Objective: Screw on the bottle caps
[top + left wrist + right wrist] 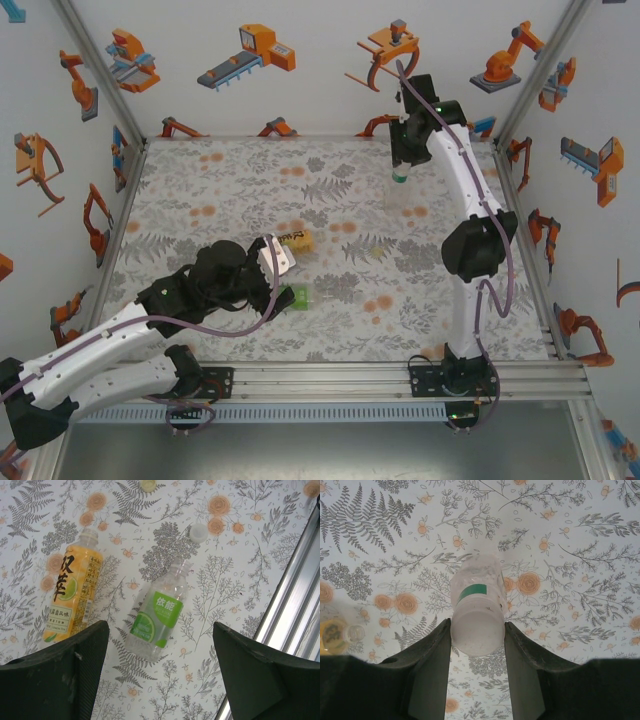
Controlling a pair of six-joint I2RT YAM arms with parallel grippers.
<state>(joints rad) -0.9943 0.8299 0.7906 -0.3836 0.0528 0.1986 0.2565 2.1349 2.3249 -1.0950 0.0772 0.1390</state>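
my right gripper (477, 630) is clamped on the clear bottle (476, 580). its jaws are closed to the bottle's width near the end facing the camera, and a green band shows just beyond the fingers. i can't tell whether that near end is a cap. in the overhead view the bottle hangs below the gripper over the far right part of the table (200, 190), and i can't tell whether its lower end touches the surface. i'd guess it's held out there to keep it steady and clear of the other arm's work.

my left gripper (159, 627) hovers with its jaws spread wide and empty above the amber bottle (70, 597) and the green-label bottle (157, 615). both lie on their sides, near each other but apart, with open necks pointing away from the camera. a white cap (198, 531) lies just past the green-label bottle's mouth, and a pale cap (148, 485) sits farther on at the edge of view. the wide opening suits a bottle body, so i judge the next grab is one of these two, to stand it up for capping. both are round and could roll if nudged off-centre.
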